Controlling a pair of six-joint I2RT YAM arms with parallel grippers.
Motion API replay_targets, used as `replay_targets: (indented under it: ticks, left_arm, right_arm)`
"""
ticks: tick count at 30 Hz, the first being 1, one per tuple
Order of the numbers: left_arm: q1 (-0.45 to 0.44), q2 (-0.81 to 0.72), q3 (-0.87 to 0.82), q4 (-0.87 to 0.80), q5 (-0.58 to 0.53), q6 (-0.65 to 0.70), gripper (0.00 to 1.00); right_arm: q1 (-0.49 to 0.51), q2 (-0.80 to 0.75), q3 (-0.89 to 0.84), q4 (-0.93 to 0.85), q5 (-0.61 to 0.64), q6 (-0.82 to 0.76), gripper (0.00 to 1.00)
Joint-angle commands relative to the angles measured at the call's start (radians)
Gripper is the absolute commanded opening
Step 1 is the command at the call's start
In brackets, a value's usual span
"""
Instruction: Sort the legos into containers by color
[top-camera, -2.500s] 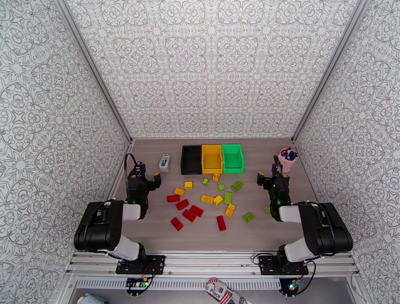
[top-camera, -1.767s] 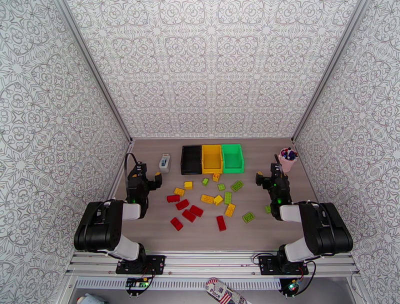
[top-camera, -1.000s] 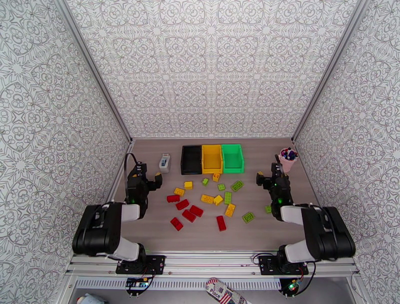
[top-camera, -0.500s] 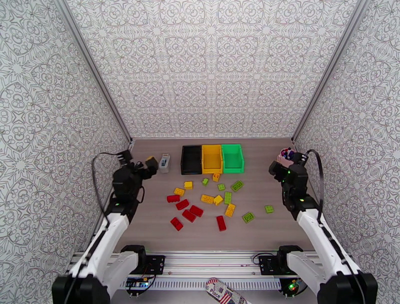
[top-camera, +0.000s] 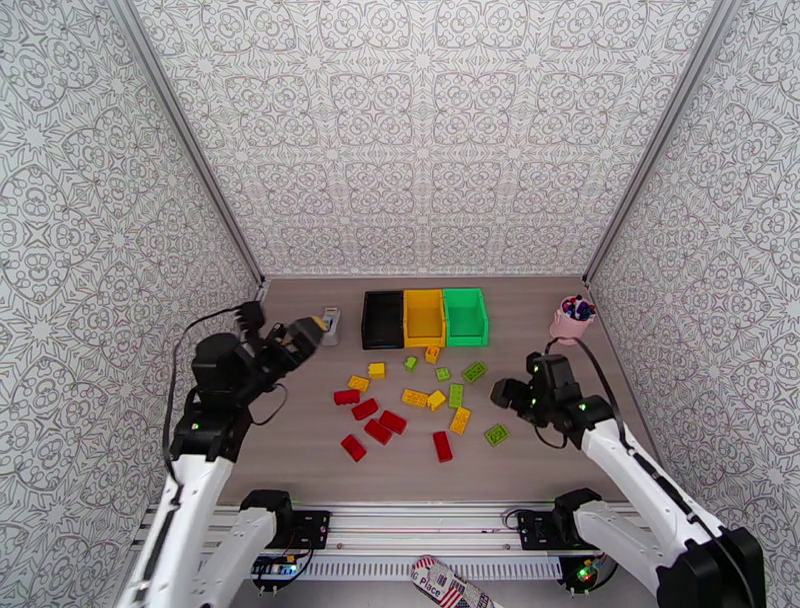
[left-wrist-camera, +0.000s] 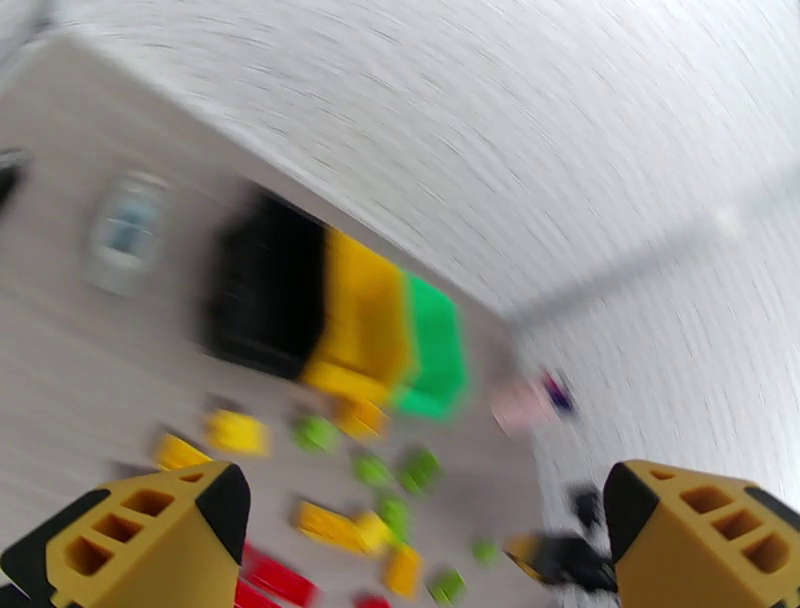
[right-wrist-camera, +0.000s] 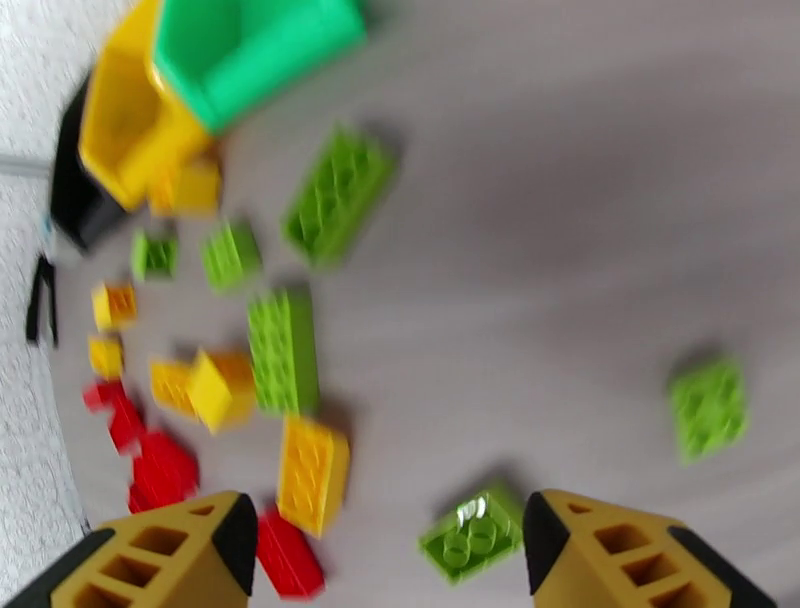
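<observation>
Both grippers' jaws spread, empty: left gripper (top-camera: 300, 336) above table (top-camera: 290, 450) at left, right gripper (top-camera: 503, 392) near a lime lego (top-camera: 497, 434). Other legos (top-camera: 415, 397) scattered mid-table. Beyond: black bin (top-camera: 383, 322), yellow bin (top-camera: 424, 320), green bin (top-camera: 465, 317), side by side.

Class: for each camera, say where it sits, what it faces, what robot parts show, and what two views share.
Top external: above and behind the arms, looking down on the table; both arms, left claw, right claw.
Left wrist: on left arm, facing the containers; own fingers.
Right wrist: on right arm, looking down on legos; own fingers.
Shared: both wrist views show the green container.
</observation>
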Motion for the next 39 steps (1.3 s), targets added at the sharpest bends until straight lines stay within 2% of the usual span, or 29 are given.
replay_targets:
  ticks: [1,3,4,6,8,13,17,23,31,39]
  left_arm:
    - [-0.258,0.035,-0.007,-0.109,-0.241,-0.021,1.00]
    - [-0.471,0.092,-0.014,-0.059,-0.408,-0.023,0.99]
    - [-0.535,0.124,-0.011,-0.044,-0.458,-0.024,0.99]
    - [-0.622,0.218,-0.008,0.017,-0.495,-0.034,0.99]
    - [-0.643,0.300,-0.001,0.056,-0.481,-0.047,0.99]
    - [-0.628,0.432,-0.008,0.190,-0.432,-0.061,0.99]
    - [-0.581,0.506,-0.014,0.296,-0.374,-0.054,0.99]
    - [-0.522,0.590,-0.018,0.377,-0.306,-0.064,0.99]
    - [-0.475,0.589,-0.112,0.479,-0.256,-0.101,0.99]
    - [-0.435,0.576,-0.191,0.552,-0.222,-0.141,0.99]
  right_arm:
    - [0.044,-0.038,-0.059,-0.053,0.061,0.112,0.69]
    - [0.076,-0.035,-0.083,-0.044,0.077,0.141,0.67]
    - [0.089,-0.029,-0.086,-0.043,0.086,0.152,0.67]
    - [0.118,-0.014,-0.089,-0.043,0.104,0.176,0.67]
    - [0.146,0.006,-0.084,-0.040,0.116,0.195,0.67]
    - [0.195,0.053,-0.069,-0.036,0.159,0.237,0.70]
    - [0.222,0.112,-0.061,-0.011,0.171,0.275,0.70]
    - [0.252,0.193,-0.044,0.032,0.188,0.306,0.69]
    - [0.270,0.338,0.032,0.073,0.205,0.294,0.67]
    - [0.306,0.423,0.094,0.058,0.243,0.269,0.58]
